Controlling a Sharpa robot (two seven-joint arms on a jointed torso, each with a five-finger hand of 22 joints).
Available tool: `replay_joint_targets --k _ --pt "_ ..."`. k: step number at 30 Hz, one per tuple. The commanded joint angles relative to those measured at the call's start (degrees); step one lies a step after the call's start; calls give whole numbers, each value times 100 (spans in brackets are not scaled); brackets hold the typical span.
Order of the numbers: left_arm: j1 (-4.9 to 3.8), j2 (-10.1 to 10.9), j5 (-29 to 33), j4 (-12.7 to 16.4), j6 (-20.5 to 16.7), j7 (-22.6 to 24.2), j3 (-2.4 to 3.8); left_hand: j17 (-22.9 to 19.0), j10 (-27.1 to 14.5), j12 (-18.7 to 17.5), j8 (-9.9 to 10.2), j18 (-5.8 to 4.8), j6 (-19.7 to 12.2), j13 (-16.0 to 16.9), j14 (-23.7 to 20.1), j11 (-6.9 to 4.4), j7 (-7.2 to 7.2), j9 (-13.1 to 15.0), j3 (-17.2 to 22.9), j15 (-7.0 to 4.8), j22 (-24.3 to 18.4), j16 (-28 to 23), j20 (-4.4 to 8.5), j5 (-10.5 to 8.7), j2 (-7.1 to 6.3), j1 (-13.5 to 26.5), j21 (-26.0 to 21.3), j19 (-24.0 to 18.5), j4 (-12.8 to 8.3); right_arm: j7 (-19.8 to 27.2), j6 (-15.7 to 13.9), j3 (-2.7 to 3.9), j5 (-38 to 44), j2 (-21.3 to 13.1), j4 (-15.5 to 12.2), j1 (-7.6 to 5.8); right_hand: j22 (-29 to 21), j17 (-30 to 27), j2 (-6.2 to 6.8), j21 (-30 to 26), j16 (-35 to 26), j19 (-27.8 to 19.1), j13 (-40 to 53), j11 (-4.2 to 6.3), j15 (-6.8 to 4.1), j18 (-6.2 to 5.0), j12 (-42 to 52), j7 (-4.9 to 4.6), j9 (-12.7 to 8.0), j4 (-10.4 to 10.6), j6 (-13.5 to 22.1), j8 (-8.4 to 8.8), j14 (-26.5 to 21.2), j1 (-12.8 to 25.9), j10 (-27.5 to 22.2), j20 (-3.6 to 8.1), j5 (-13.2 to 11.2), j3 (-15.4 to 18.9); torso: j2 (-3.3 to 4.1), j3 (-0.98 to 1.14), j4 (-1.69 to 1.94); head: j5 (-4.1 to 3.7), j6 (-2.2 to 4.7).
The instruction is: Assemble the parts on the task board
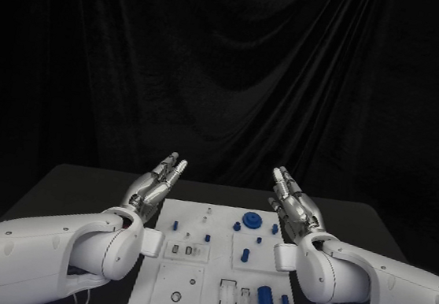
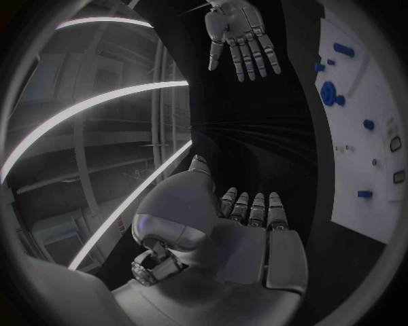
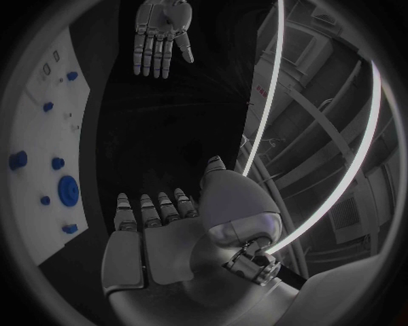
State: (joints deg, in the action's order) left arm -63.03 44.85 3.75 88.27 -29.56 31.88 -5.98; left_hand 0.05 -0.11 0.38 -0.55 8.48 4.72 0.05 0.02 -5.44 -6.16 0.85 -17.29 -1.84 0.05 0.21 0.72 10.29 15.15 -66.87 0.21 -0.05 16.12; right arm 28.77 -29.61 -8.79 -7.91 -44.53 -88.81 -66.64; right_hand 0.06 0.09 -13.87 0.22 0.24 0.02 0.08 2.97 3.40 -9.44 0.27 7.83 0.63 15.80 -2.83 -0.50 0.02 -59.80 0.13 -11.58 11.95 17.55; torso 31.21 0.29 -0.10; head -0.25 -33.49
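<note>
- Task board (image 1: pixel 209 278) lying mid-worktop (image 1: pixel 76 183), carrying blue parts (image 1: pixel 251 222); two cylinders (image 1: pixel 265 302) resting near its front.
- Left hand (image 1: pixel 157 181), right hand (image 1: pixel 294 201) hovering alongside, fingers (image 1: pixel 175 164) spread, holding nothing.

Your view of the task board (image 1: pixel 215 279) from the head is partly blocked: the left arm (image 1: pixel 41 248) covers its left edge near the middle, and the right arm (image 1: pixel 380 288) covers part of its right edge. The board's near edge is cut off by the picture's bottom. The small parts (image 1: pixel 209 212) near the far edge are too tiny to tell apart. In the wrist views, the board runs out of the circle.
</note>
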Motion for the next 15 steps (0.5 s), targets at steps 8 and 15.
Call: replay_joint_targets --k 8,15 --pt "-280 -12 817 -117 2687 926 -415 -5 11 -38 -31 164 33 -5 -2 91 -349 2 -75 -197 -5 -21 -350 140 75 -366 -21 5 57 -197 2216 -469 -1171 9 71 -399 8 -9 -2 -5 -24 14 -8 -207 281 -93 -27 -166 48 67 -202 -152 -2 -450 -13 -267 108 37 0 1 0 0 0" --pt "-378 -13 1015 -162 3370 1126 -582 -5 56 -21 -51 178 154 13 -2 185 -180 19 -35 65 -5 -21 -610 253 52 -490 -21 5 58 -211 2405 -539 -1272 10 81 -453 178 72 35 279 146 413 -3 -333 667 -97 -18 -297 74 43 -316 -279 143 -706 -11 -506 180 -1 0 1 0 0 0"
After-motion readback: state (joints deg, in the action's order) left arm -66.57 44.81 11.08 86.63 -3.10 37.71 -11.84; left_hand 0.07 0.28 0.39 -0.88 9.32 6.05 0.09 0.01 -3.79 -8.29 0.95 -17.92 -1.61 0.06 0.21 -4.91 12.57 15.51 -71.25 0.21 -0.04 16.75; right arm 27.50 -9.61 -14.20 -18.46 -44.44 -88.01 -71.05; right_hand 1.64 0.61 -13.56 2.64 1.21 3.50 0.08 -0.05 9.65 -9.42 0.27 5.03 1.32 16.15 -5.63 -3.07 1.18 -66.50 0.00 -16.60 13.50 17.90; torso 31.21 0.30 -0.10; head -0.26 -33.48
